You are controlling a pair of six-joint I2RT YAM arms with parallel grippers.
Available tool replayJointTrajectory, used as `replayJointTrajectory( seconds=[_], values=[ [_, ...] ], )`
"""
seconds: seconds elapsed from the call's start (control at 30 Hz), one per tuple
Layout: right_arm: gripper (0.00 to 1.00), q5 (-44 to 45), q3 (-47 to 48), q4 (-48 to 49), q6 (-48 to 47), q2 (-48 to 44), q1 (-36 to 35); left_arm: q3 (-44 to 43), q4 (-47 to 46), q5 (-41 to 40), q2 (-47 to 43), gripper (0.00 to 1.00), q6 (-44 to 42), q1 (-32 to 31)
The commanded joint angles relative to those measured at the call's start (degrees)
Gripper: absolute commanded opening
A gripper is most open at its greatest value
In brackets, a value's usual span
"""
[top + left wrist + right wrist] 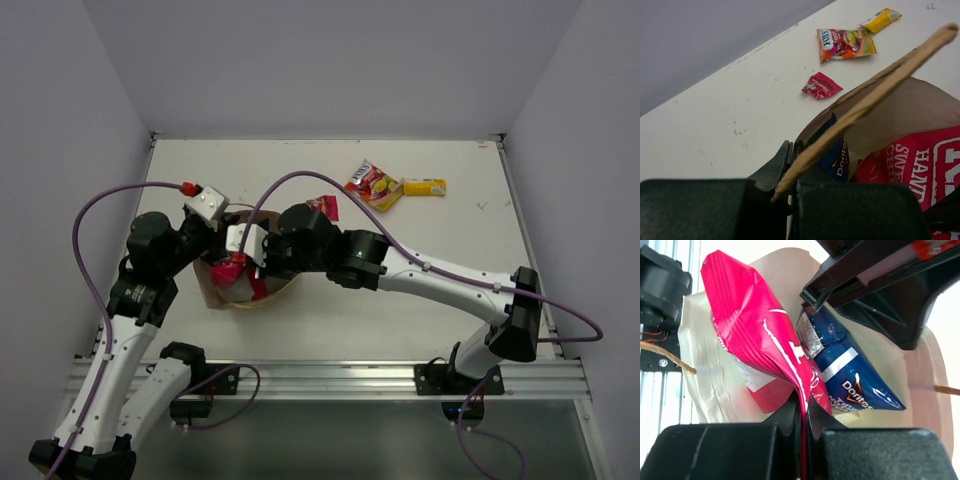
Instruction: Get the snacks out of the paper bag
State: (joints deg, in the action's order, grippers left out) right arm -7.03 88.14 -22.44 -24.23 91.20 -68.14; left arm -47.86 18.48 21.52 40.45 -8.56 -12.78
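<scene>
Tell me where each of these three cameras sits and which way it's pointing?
Top external: fixed above and behind, looking down on the table; both arms show, meeting at the paper bag.
Left wrist: on the left arm, facing across the table past the left gripper, shut on the bag's handle.
Right wrist: on the right arm, facing into the bag past the right gripper, shut on the pink bag.
Shared: both wrist views show the pink bag and blue Doritos bag inside.

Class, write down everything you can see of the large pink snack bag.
The pink bag is a glossy, crinkled, foil-like packet with white lettering. It sits tilted in the open mouth of the paper bag, beside the blue Doritos bag. The right gripper is shut on its edge, pinching the film flat.
</scene>
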Motion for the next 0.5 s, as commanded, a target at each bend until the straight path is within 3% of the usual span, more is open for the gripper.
replayJointTrajectory(
  seconds=[0.0,0.47],
  values=[
    [0.00,-0.3,0.9,6.5,0.9,-4.9,-0.1,0.3,-4.3,1.0,-0.8,0.00,-0.1,-0.2],
    [0.00,0.0,-0.2,9.7,2.4,-17.0,-0.1,0.6,-4.8,-0.9,-0.6,0.00,0.0,-0.2]
  ],
)
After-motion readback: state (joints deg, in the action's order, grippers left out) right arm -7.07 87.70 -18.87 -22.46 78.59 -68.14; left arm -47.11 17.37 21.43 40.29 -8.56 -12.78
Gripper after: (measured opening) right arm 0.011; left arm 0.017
